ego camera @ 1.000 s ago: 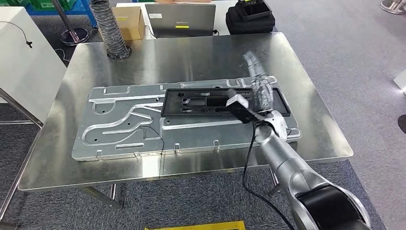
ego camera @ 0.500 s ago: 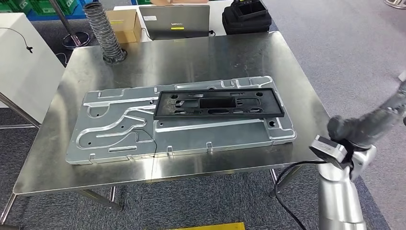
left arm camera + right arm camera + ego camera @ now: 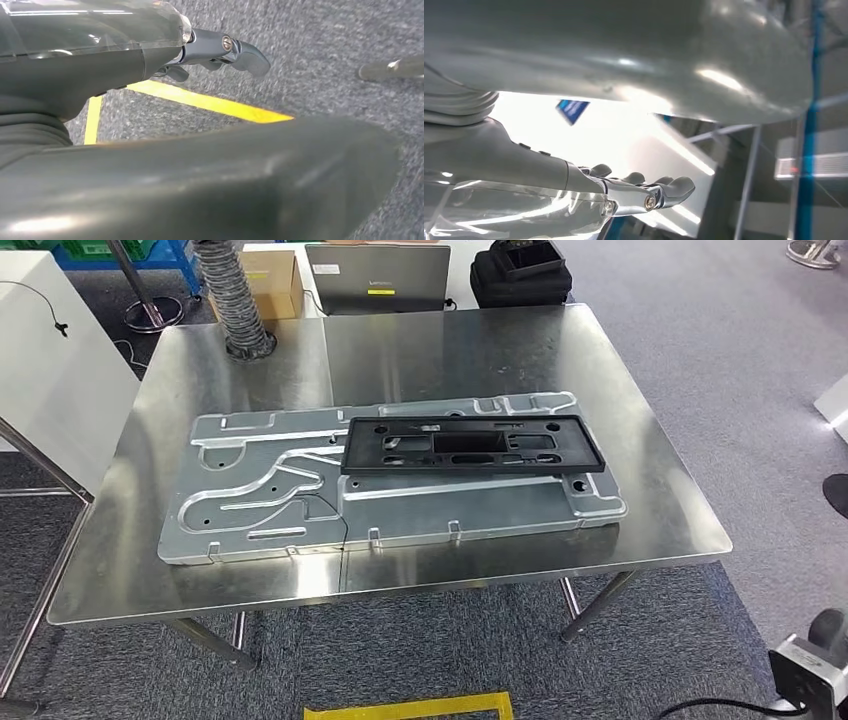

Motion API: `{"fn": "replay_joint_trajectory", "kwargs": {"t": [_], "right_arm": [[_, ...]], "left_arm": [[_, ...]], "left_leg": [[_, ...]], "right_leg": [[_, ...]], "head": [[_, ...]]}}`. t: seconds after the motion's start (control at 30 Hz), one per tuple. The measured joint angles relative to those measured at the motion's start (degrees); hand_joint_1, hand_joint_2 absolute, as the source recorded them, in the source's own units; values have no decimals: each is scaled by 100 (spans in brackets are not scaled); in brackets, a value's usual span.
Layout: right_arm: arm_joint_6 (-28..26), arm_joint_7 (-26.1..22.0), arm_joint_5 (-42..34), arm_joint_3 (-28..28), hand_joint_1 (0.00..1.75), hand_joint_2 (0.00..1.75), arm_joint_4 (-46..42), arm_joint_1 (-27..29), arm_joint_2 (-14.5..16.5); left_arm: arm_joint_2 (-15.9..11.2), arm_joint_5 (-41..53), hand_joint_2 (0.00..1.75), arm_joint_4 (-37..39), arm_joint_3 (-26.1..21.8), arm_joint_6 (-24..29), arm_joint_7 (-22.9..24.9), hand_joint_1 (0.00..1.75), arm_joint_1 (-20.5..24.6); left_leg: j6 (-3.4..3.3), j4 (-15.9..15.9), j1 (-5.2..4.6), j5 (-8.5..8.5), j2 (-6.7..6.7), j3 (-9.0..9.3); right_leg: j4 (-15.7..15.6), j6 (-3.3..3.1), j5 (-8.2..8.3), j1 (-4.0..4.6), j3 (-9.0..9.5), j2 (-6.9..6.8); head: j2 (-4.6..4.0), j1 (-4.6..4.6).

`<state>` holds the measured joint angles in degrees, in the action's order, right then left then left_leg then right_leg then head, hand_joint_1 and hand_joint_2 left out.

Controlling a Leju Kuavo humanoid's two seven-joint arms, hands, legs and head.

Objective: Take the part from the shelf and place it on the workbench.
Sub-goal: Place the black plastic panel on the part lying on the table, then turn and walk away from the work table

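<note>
The flat black rectangular plastic frame part [image 3: 473,445] lies on the embossed silver metal plate [image 3: 270,500], toward its 2 o'clock corner, on the steel workbench [image 3: 660,520]. Bare steel runs along every workbench edge. The left hand [image 3: 150,60], fingers extended and holding nothing, hangs over grey carpet [image 3: 340,40] with yellow tape [image 3: 205,102]. The right hand [image 3: 589,190] is likewise extended and free.

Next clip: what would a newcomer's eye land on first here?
The black plastic frame lying flat on the big stamped metal panel, toward its right end, in the middle of the steel workbench. Behind the bench stands a laptop, and on the bench's back left corner a ribbed hose. Both hands hang empty, the left hand above yellow floor tape.
</note>
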<state>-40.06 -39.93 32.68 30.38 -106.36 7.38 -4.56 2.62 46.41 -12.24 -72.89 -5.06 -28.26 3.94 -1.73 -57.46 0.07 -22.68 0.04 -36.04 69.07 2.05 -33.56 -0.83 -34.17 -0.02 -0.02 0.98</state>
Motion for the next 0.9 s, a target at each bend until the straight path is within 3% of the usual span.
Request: {"fn": "replay_joint_trajectory", "kwargs": {"t": [0.07, 0.1, 0.13, 0.23, 0.27, 0.3, 0.37, 0.4, 0.43, 0.47, 0.5, 0.57, 0.6, 0.63, 0.67, 0.7, 0.73, 0.77, 0.83, 0.9], "right_arm": [[14, 1, -32, 271, 0, 0, 25, 126, 136], [34, 1, -88, 393, 0, 0, 42, 202, 210], [67, 1, -160, 504, 0, 0, 68, 275, 283], [180, 3, -328, 745, 0, 0, 183, 439, 484], [198, 3, -345, 791, 0, 0, 217, 469, 536], [207, 2, -350, 829, 0, 0, 245, 497, 582], [230, 2, -313, 908, 0, 0, 326, 526, 663], [270, 1, -263, 968, 0, 0, 411, 521, 703], [325, 1, -208, 1048, 0, 0, 529, 502, 742], [387, 1, -160, 1142, 0, 0, 670, 479, 776], [450, 1, -124, 1248, 0, 0, 850, 452, 806], [531, 3, -87, 1444, 0, 0, 1277, 397, 837], [553, 3, -75, 1521, 0, 0, 1499, 373, 845], [561, 2, -67, 1579, 0, 0, 1706, 347, 851], [580, 1, -67, 1623, 0, 0, 1913, 313, 856], [620, 1, -85, 1662, 0, 0, 2141, 264, 857], [673, 1, -130, 1700, 0, 0, 2417, 206, 856], [730, 3, -196, 1743, 0, 0, 2718, 156, 850], [801, 6, -366, 1809, 0, 0, 3279, 85, 829], [836, 5, -597, 1837, 0, 0, 3786, 14, 789]], "left_arm": [[10, 78, 0, 0, 4, -43, 2, 0, 5], [15, 107, 0, 0, 9, -56, 0, 0, 7], [20, 124, 0, 0, 13, -67, -9, 0, 8], [27, 127, 0, 0, 16, -98, -42, 0, -6], [30, 125, 0, 0, 15, -103, -46, 0, -13], [34, 123, 0, 0, 15, -107, -49, 0, -16], [41, 120, 0, 0, 15, -109, -51, 0, -14], [42, 122, 0, 0, 15, -98, -47, 0, -12], [42, 124, 0, 0, 14, -79, -35, 0, -11], [43, 128, 0, 0, 14, -56, -16, 0, -10], [46, 132, 0, 0, 11, -30, 9, 0, -9], [55, 132, 0, -1, 5, 10, 56, 0, 6], [61, 131, 0, -1, 1, 25, 73, 0, 17], [71, 128, 0, -2, -3, 39, 82, 0, 26], [83, 126, 0, -2, -10, 52, 92, 0, 32], [99, 124, 0, -2, -20, 62, 100, 0, 31], [119, 130, 0, -2, -32, 64, 102, 0, 30], [137, 147, 0, -2, -48, 58, 99, 0, 32], [166, 194, 0, -2, -86, 33, 83, 0, 28], [185, 227, 0, -2, -125, 33, 87, 0, 13]], "left_leg": [[48, -46, -1, 69, -3, -94], [80, -60, -3, 102, -8, -113], [111, -66, -4, 138, -12, -118], [221, -56, 6, 194, -23, -132], [257, -145, 12, 58, -24, -171], [288, -344, 19, -183, -24, -239], [336, -1059, 31, -809, -22, -416], [348, -1420, 32, -994, -22, -469], [348, -1657, 32, -1042, -22, -454], [336, -1702, 31, -967, -22, -348], [308, -1530, 27, -831, -23, -134], [219, -684, -3, -701, -25, 574], [178, -252, -23, -730, -25, 901], [142, 62, -44, -773, -26, 1116], [116, 226, -64, -798, -24, 1207], [89, 264, -65, -760, -20, 1185], [51, 287, -60, -693, -5, 1141], [6, 311, -53, -625, 11, 1091], [-63, 335, -45, -471, 38, 937], [-78, 319, -55, -339, 48, 748]], "right_leg": [[-807, -24, 194, 9, 540, -2], [-1066, -53, 224, 23, 702, 0], [-1190, -89, 216, 39, 768, 5], [-1216, -220, 341, 44, 694, 7], [-1226, -264, 403, 35, 644, 3], [-1235, -298, 470, 25, 581, -2], [-1229, -334, 595, 33, 425, -4], [-1224, -337, 661, 41, 339, -5], [-1219, -336, 728, 51, 250, -5], [-1213, -330, 791, 61, 162, -5], [-1209, -322, 855, 72, 76, -4], [-1195, -294, 972, 97, -61, -6], [-1191, -270, 1030, 104, -100, -13], [-1192, -242, 1084, 103, -119, -20], [-1202, -206, 1137, 97, -128, -25], [-1223, -169, 1195, 90, -130, -26], [-1223, -133, 1195, 79, -145, -18], [-1158, -101, 1091, 71, -185, -10], [-711, -51, 574, 50, -337, -2], [6, -11, 58, 40, -496, -2]], "head": [[1, 0], [1, -1], [1, -1], [1, -1], [0, -1], [0, -1], [0, 0], [0, 0], [0, 0], [0, 0], [0, 0], [0, 0], [1, 0], [2, 1], [2, 1], [2, 1], [1, 1], [1, 1], [0, 0], [0, 0]]}}
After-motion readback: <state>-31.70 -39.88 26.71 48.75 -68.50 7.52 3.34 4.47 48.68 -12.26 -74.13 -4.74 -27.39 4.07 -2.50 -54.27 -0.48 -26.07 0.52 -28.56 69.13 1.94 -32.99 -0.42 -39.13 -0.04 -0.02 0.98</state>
